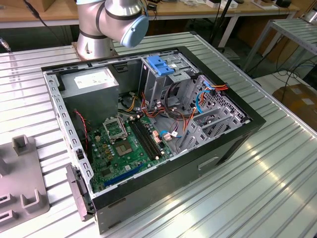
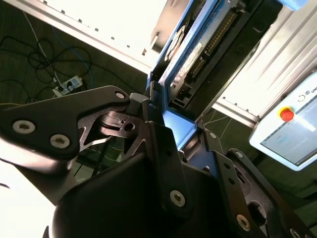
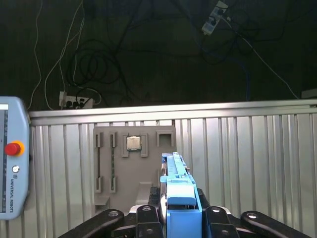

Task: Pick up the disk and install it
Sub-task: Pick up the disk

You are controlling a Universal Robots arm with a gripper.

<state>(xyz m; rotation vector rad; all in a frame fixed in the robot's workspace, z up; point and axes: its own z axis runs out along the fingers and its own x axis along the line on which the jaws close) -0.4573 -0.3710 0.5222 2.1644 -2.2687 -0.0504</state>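
The counter (image 1: 277,163) was ribbed grey metal, brightly lit, with glare on its slats. In the exterior view, wooden benches (image 1: 198,11) stood behind it, with a metal-framed table (image 1: 290,27) and a cardboard box (image 1: 299,99) at that view's right. The floor (image 3: 287,25) was dark, strewn with cables (image 3: 94,64) and power strips (image 3: 74,101).

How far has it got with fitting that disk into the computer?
Done: the pickup. In hand: the jaws are shut on the disk, its blue rail showing in both wrist views. Left: installing it in the open computer case, where the drive cage stands under a blue latch.
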